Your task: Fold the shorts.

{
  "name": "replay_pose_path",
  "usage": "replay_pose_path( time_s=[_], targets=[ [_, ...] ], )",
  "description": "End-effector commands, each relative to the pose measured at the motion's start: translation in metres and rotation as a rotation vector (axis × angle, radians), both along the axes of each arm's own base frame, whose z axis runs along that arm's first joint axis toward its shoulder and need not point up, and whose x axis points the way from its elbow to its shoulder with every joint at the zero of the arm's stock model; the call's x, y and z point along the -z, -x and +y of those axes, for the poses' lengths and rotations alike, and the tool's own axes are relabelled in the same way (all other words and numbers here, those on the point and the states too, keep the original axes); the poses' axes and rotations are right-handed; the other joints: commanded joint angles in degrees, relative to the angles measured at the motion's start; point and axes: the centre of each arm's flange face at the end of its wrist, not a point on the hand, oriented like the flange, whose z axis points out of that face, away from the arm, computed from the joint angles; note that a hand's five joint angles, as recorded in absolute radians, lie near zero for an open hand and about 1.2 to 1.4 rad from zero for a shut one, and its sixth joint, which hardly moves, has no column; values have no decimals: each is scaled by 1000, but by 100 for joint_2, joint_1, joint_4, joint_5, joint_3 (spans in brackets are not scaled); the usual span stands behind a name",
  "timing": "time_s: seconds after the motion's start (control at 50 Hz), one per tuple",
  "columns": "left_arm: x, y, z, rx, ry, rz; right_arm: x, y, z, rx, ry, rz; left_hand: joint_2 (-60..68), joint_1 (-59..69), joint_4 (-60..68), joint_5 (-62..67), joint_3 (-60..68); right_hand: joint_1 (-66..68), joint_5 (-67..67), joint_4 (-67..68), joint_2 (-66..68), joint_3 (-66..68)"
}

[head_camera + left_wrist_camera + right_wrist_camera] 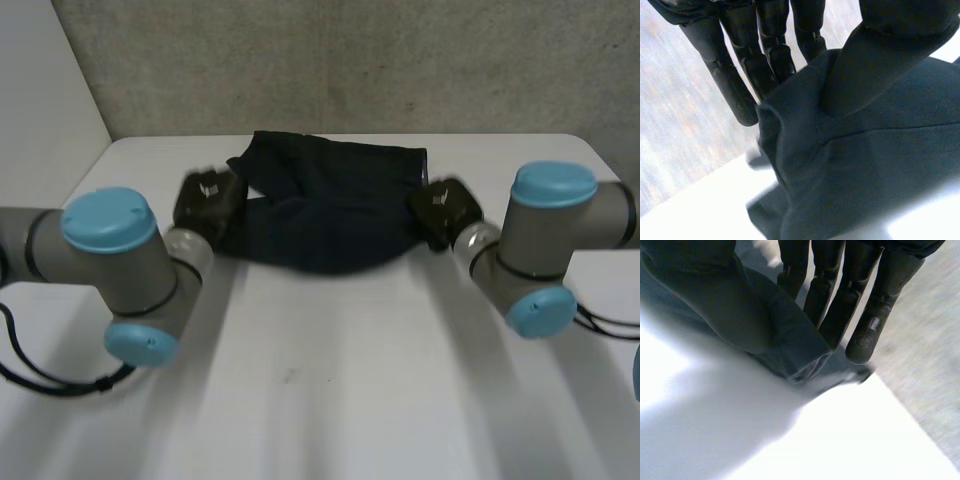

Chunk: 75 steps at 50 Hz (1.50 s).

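The white table (pixel 330 390) fills the lower frame. The dark shorts (pixel 330 205) stretch bunched across the upper centre, near its far edge. 2 hands flank them: the left hand (pixel 208 205) pinches the cloth's left end between thumb and fingers, and the right hand (pixel 445 212) pinches the right end likewise.

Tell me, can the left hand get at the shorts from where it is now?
Yes, it seems so: the left hand pinches one end of the shorts between thumb and fingers; nothing blocks it.
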Motion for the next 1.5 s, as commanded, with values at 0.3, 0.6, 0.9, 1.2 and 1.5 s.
replay_pose_path(
  time_s=[0.3, 0.6, 0.9, 1.2, 1.5],
  targets=[
    [-7, -37, 106, 9, -434, -256, -26, 50, 115, -62, -315, 259, 1118, 1426, 1103, 1365, 1154, 2418, 1348, 1174, 1262, 1251],
    [-8, -56, 169, 114, -502, -451, -13, 84, 170, -176, -429, 419, -821, -513, -836, -574, -785, 2418, 1348, 1174, 1262, 1251],
    [-85, -28, 85, 76, 0, -184, -8, 95, 169, -119, -341, 309, -5423, -5116, -5439, -5177, -5387, 2418, 1348, 1174, 1262, 1251],
    [-2, 18, -32, 263, 61, -186, -1, 95, 171, -108, -330, 280, -4751, -4444, -4767, -4505, -4715, 2418, 1348, 1174, 1262, 1251],
    [42, 14, -54, 258, 18, -306, 4, 96, 171, -104, -328, 279, -282, 26, -297, -35, -246, 2418, 1348, 1174, 1262, 1251]
  ],
)
